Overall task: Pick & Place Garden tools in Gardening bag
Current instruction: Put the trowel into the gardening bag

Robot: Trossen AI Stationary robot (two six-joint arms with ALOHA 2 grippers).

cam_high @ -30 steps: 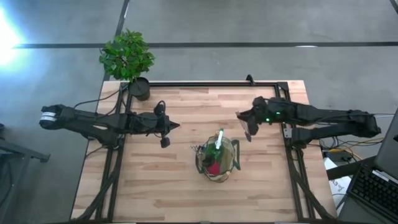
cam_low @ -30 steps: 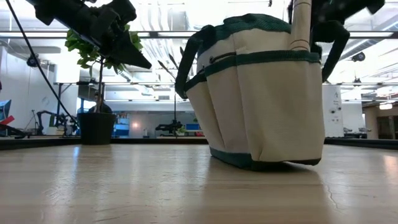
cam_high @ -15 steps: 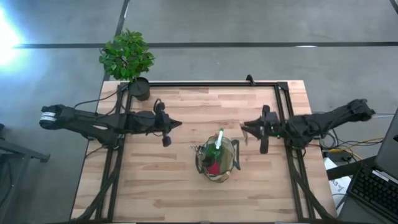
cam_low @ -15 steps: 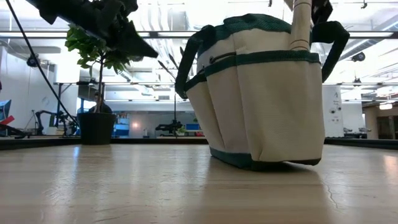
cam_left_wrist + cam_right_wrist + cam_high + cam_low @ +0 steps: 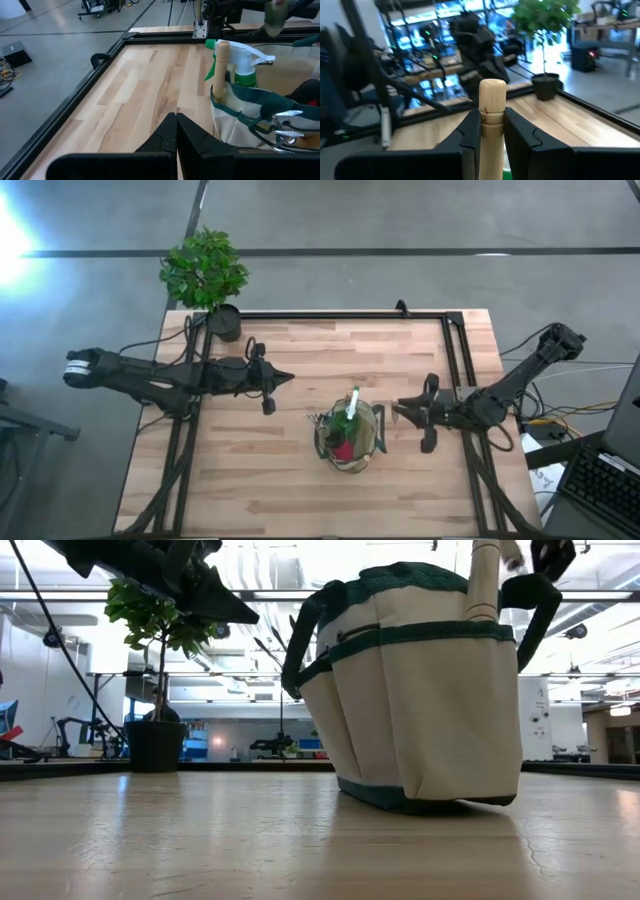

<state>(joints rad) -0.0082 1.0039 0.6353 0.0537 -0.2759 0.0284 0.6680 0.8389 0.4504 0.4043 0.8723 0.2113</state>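
Note:
The tan gardening bag (image 5: pixel 350 442) with dark green trim stands upright on its base at the middle of the table, and also shows in the low view (image 5: pixel 420 700). A green spray bottle with a white top (image 5: pixel 245 60), a wooden tool handle (image 5: pixel 492 110) and a red glove (image 5: pixel 343 450) stick out of it. Metal tool parts (image 5: pixel 285 130) show at its rim. My left gripper (image 5: pixel 288 378) is shut and empty, above the table to the bag's left. My right gripper (image 5: pixel 398 408) is nearly closed just right of the bag. A wooden handle is held between its fingers.
A leafy potted plant (image 5: pixel 205 270) in a black pot (image 5: pixel 224 322) stands at the table's far left corner. Black frame rails (image 5: pixel 455 370) run along the table's sides. A laptop (image 5: pixel 600 480) sits off the table at the right. Bare wood (image 5: pixel 260 480) lies near the front edge.
My right gripper has drawn toward the table's near edge, down beside the bag's right side, while its arm has folded back toward the right edge. My left gripper has risen a little. The bag and its tools have stayed put.

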